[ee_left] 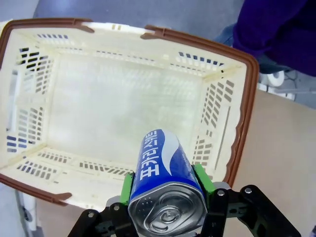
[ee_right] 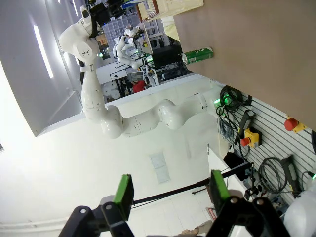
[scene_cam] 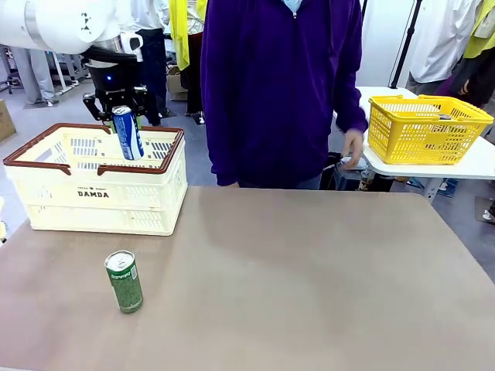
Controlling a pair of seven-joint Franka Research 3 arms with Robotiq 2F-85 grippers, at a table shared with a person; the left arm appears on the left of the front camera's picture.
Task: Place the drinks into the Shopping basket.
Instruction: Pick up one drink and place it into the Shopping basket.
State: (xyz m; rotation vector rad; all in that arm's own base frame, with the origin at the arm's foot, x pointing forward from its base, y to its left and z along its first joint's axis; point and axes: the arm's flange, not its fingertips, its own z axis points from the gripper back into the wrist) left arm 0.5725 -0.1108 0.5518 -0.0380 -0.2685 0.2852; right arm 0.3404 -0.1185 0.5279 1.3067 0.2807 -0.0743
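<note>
My left gripper [scene_cam: 124,116] is shut on the blue can [scene_cam: 128,133], holding it upright over the cream Shopping basket [scene_cam: 100,202] with the brown rim. In the left wrist view the blue can [ee_left: 165,190] sits between the green pads [ee_left: 127,187], above the basket's bare floor [ee_left: 118,113]. The green can [scene_cam: 124,281] stands upright on the table near the front left, in front of the basket. In the right wrist view the green can [ee_right: 197,54] shows far off, and my right gripper [ee_right: 170,190] stands open with nothing between its fingers.
A person in a purple top [scene_cam: 278,85] stands at the table's far side, one hand [scene_cam: 353,147] hanging by a side table. A yellow mesh basket [scene_cam: 425,127] sits on that side table at the back right. The brown tabletop [scene_cam: 309,278] stretches to the right.
</note>
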